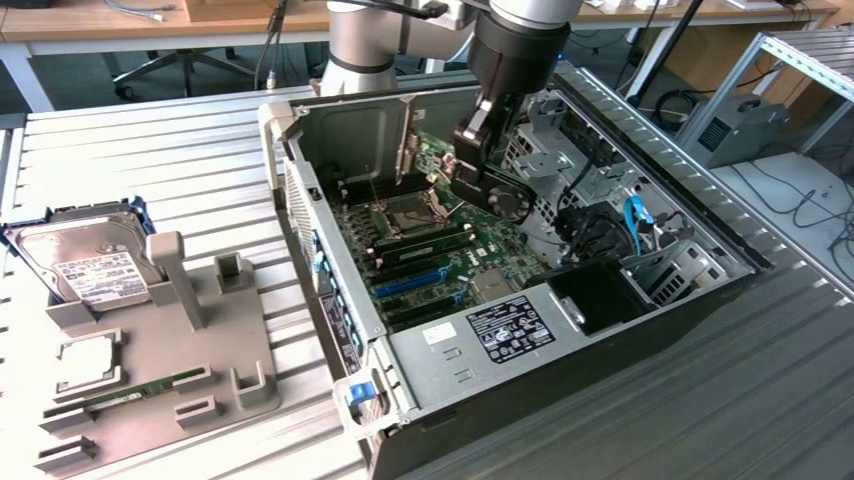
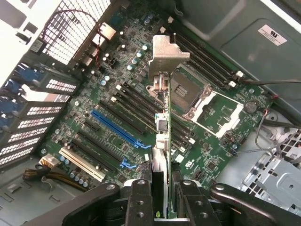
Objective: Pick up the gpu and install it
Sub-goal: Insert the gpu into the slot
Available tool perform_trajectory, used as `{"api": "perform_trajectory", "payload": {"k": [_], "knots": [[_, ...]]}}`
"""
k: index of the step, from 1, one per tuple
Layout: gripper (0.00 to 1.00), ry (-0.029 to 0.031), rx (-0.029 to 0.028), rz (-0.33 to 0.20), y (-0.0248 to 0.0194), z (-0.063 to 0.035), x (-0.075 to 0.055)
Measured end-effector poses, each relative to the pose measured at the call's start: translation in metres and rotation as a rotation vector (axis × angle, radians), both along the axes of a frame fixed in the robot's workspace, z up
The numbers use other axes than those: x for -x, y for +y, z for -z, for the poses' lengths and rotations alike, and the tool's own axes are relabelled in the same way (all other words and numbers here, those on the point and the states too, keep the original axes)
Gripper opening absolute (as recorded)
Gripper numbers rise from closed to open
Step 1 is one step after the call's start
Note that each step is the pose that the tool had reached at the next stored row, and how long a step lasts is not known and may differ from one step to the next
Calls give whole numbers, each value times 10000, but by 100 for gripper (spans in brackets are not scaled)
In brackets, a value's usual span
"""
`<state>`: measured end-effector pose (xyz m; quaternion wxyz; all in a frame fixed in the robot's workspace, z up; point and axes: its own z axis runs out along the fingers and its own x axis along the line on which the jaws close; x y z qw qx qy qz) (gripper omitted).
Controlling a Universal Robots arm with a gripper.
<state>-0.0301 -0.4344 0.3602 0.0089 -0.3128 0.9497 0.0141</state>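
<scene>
While the pincer [image 2: 163, 189] is clenched on the gpu [image 2: 162, 127], the card hangs inside the open computer case [image 1: 607, 325], in the upper middle of the exterior view. It is gripped near the middle of its length between the two black fingers [image 2: 140, 197]. Its long axis runs level, crosswise to the pincer and roughly parallel to the motherboard [image 2: 113, 89], with the silver bracket [image 2: 168, 52] at the far end. In the wrist view the card shows edge-on and thin. It appears to hover over the board near the processor socket [image 2: 190, 94] and is not seated in any slot. The long blue slot [image 2: 115, 128] lies off to one side of the card's line and at an angle to it. Whether the bracket end touches the board I cannot tell.

The case lies on its side on the bench [image 1: 160, 150] and holds the motherboard, a drive cage and loose cables. At the exterior view's left, a grey holder tray [image 1: 247, 350] carries a hard drive [image 1: 87, 268], a RAM stick [image 1: 127, 393] and a square processor chip [image 1: 87, 355], well apart from the pincer.
</scene>
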Motion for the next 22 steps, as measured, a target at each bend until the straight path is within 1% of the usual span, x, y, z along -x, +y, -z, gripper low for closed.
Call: {"api": "perform_trajectory", "payload": {"k": [22], "knots": [[26, 0, 1, -995, 0, 0, 0]]}}
